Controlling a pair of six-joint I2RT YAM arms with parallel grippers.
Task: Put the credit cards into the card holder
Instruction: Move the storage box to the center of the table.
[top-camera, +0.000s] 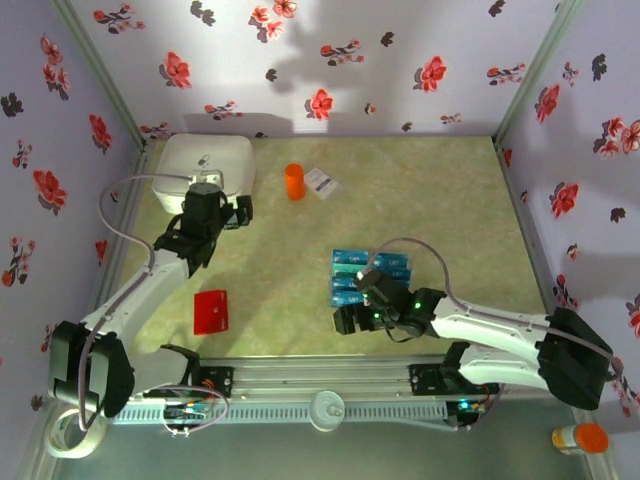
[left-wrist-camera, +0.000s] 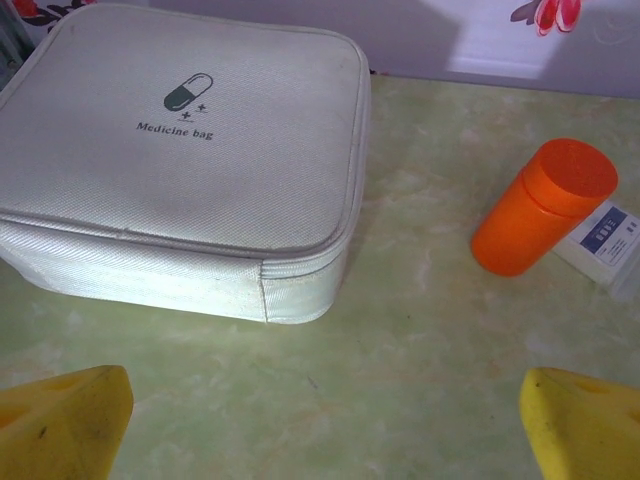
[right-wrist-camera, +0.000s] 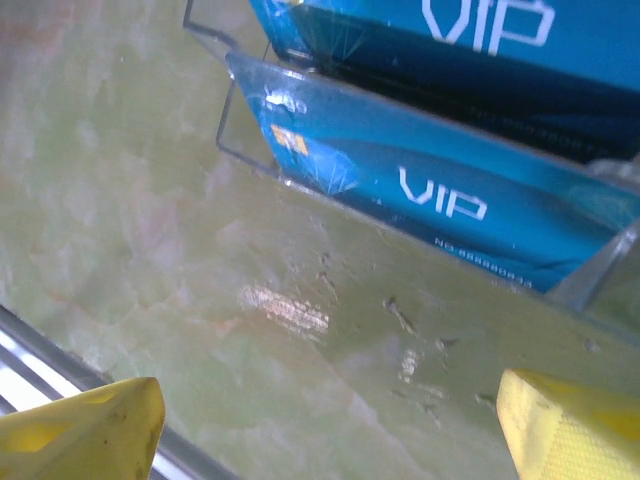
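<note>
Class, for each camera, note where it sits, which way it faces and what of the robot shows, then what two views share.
Top external: above and behind the bases, looking down on the table; both arms, left gripper and right gripper show.
Left wrist: on the left arm, facing the medicine bag and orange bottle; yellow fingertips at the bottom corners.
Right wrist: on the right arm, facing the credit cards; yellow fingertips likewise.
Shared: top and left wrist show the bag and bottle.
</note>
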